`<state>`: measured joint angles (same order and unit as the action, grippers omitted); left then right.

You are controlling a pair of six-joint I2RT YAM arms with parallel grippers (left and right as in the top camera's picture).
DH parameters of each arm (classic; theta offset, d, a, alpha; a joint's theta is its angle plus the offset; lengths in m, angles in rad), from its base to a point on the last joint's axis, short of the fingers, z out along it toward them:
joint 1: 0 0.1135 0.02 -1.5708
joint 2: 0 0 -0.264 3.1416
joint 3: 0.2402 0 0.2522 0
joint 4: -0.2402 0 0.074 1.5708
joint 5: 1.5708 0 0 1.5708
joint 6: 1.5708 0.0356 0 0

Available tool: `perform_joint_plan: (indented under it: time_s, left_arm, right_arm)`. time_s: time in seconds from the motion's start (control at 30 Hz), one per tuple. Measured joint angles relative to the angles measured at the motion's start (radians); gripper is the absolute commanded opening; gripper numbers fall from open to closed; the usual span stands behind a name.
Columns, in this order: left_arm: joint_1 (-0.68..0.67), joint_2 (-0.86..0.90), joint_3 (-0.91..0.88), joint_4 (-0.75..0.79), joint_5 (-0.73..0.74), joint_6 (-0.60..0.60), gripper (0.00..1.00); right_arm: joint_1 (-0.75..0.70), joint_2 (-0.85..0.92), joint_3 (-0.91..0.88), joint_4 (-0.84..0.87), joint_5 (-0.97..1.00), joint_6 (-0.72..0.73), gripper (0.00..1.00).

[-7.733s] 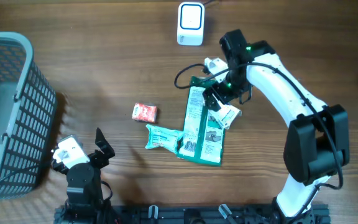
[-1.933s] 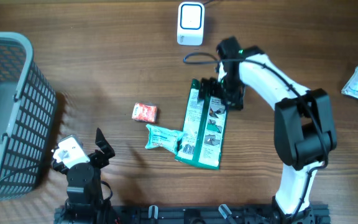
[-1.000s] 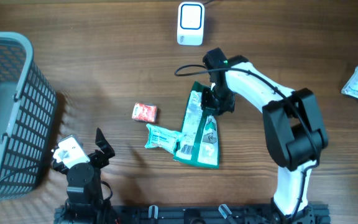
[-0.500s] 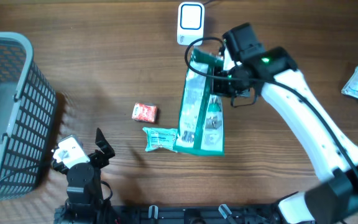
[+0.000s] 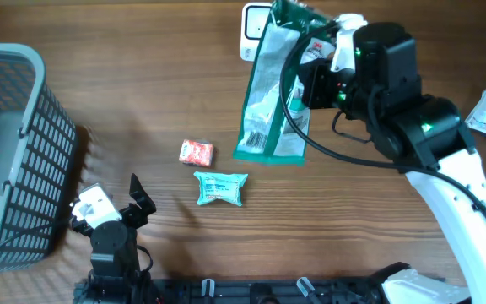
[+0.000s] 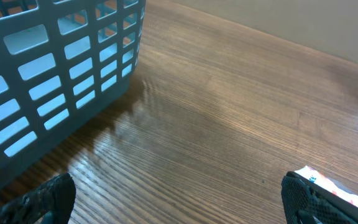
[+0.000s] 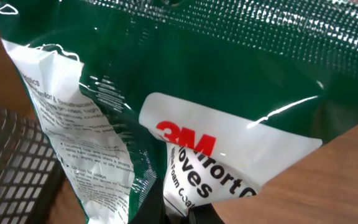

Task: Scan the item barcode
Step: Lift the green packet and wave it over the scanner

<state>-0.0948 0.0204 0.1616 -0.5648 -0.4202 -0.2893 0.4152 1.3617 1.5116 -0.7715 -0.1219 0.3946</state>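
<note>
**As the right claw lifts, the green package reaches the scanner**

While it pinches the upper part of the green package [image 5: 268, 93], the right claw [image 5: 304, 66] is clenched tight. In the right wrist view the shiny green film and its white 3M label fill the frame. Half a second ago the package's lower end lay on the surface [image 5: 125, 84], over the teal pouch [image 5: 221, 187]. Now it hangs clear of the wood, and its top edge covers part of the white scanner [image 5: 246, 38]. The teal pouch lies fully exposed just below it, with the red packet [image 5: 197, 152] near its left. A white sachet [image 5: 484, 111] sits well apart at the right edge, as it did two seconds ago. Near the grey basket [image 5: 24, 59], the left claw [image 5: 140, 196] is unchanged, released with its fingers spread wide and holding nothing.
</note>
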Motion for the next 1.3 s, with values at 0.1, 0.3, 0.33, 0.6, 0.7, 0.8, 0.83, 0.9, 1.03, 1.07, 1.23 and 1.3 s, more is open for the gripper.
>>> perform_joint_plan:
  time_s: [0.1,0.3,0.33,0.6,0.7,0.8,0.83,0.9,1.03,1.07,1.23,1.3]
  left_arm:
    - [0.000,0.000,0.000,0.000,0.000,0.000,1.00]
    - [0.000,0.000,0.000,0.000,0.000,0.000,1.00]
    - [0.000,0.000,0.000,0.000,0.000,0.000,1.00]
    - [0.000,0.000,0.000,0.000,0.000,0.000,1.00]
    - [0.000,0.000,0.000,0.000,0.000,0.000,1.00]
    - [0.000,0.000,0.000,0.000,0.000,0.000,1.00]
    - [0.000,0.000,0.000,0.000,0.000,0.000,1.00]
    - [0.000,0.000,0.000,0.000,0.000,0.000,1.00]
    - [0.000,0.000,0.000,-0.001,0.000,0.000,1.00]
    - [0.000,0.000,0.000,0.000,0.000,0.000,1.00]
    - [0.000,0.000,0.000,0.000,0.000,0.000,1.00]
    - [0.000,0.000,0.000,0.000,0.000,0.000,1.00]
  right_arm:
    - [0.000,-0.005,0.000,-0.001,0.019,-0.002,0.04]
    - [0.000,-0.005,0.000,0.006,0.047,-0.013,0.04]
    - [0.000,-0.005,0.000,0.025,0.058,-0.024,0.04]
    - [0.000,-0.005,0.000,0.150,0.100,-0.082,0.04]
    - [0.000,-0.005,0.000,0.220,0.100,-0.105,0.05]
    - [0.000,-0.003,-0.002,0.357,0.109,-0.206,0.05]
    - [0.002,-0.002,-0.002,0.412,0.127,-0.253,0.05]
    - [0.010,0.010,-0.004,0.520,0.186,-0.337,0.05]
    - [0.055,0.097,-0.006,0.700,0.378,-0.451,0.05]
    - [0.073,0.131,-0.008,0.776,0.444,-0.481,0.05]
    - [0.150,0.316,-0.019,1.117,0.698,-0.669,0.04]
    - [0.171,0.407,-0.023,1.343,0.787,-0.761,0.04]
